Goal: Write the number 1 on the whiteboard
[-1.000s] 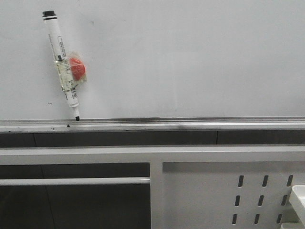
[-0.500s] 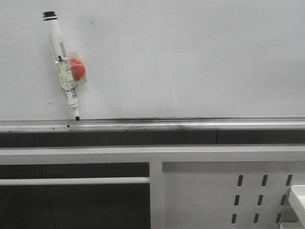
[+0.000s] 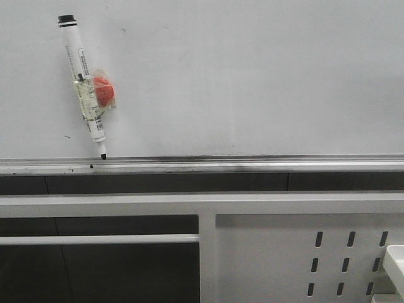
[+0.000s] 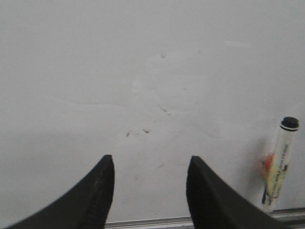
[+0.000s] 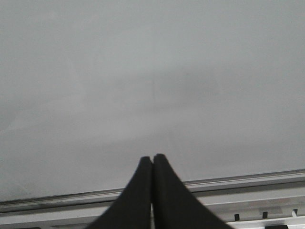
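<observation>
Black fingers (image 4: 107,191) of the left gripper (image 4: 150,191) stand apart, holding nothing; the right gripper (image 5: 152,191) is pressed closed, also empty. Beyond, the marker (image 3: 85,85) leans on the whiteboard (image 3: 252,76), tip on the ledge (image 3: 252,165). No number 1 shows. A clumsy grasp could likely topple it off.

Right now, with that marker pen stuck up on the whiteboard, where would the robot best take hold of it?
Probably the bare upper barrel of the marker pen, below its black cap. Lower down, an orange blob under clear wrap bulges off one side. The pen leans, tip on the grey ledge, flat against the whiteboard, so come straight at the board, fingers either side. The left gripper is open; the right gripper is shut.
</observation>
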